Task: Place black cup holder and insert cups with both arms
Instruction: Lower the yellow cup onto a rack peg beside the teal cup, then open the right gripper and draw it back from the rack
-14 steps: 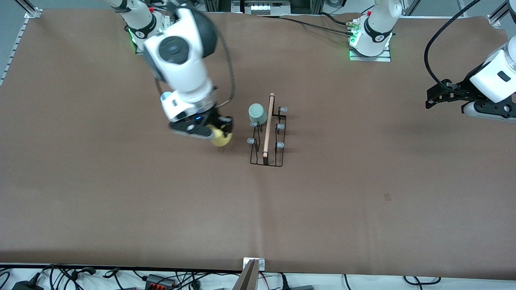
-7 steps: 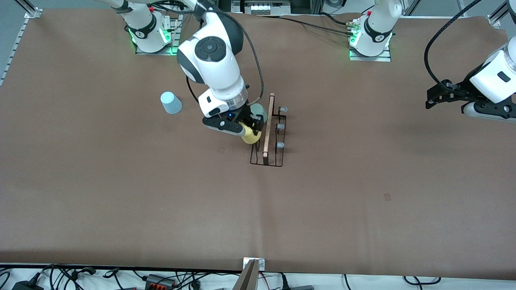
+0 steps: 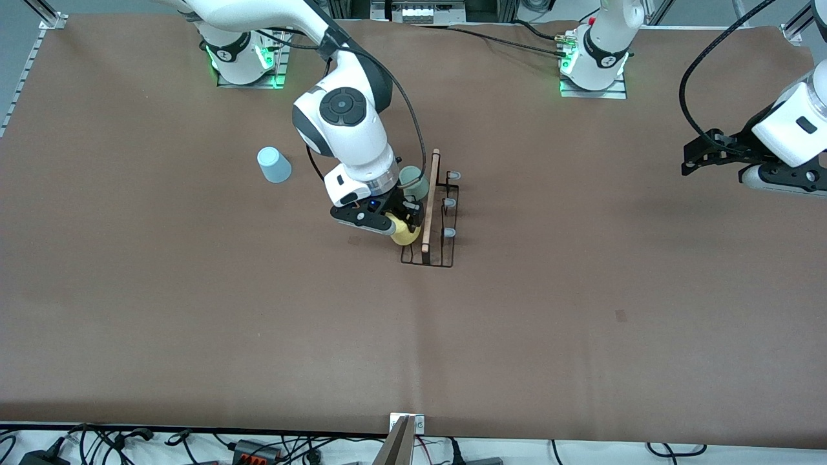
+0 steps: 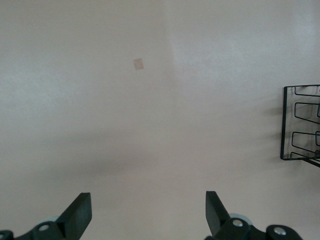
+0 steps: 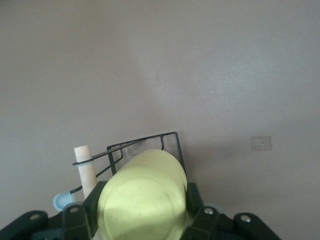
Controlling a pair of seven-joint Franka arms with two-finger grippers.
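Note:
The black cup holder (image 3: 434, 248) stands mid-table, its wooden rod handle (image 3: 429, 194) on top. A grey-green cup (image 3: 413, 181) sits on one of its prongs, on the side toward the right arm's end, farthest from the front camera. My right gripper (image 3: 402, 226) is shut on a yellow cup (image 3: 406, 234) and holds it against the same side of the holder, where the nearest prong is. Whether the cup is on that prong I cannot tell. In the right wrist view the yellow cup (image 5: 145, 195) fills the jaws, with the holder's wire (image 5: 150, 141) past it. A light blue cup (image 3: 274, 165) lies on the table toward the right arm's end. My left gripper (image 3: 687, 160) waits open.
Blue-tipped prongs (image 3: 450, 203) on the holder's side toward the left arm's end carry nothing. The left wrist view shows bare brown table and a corner of the holder (image 4: 300, 125), with nothing between the open fingers (image 4: 80, 215). Cables lie along the table's front edge (image 3: 258, 445).
The right arm has carried the yellow cup from above the table beside the holder over to the holder's side, then a little nearer to the front camera. The left arm has not moved.

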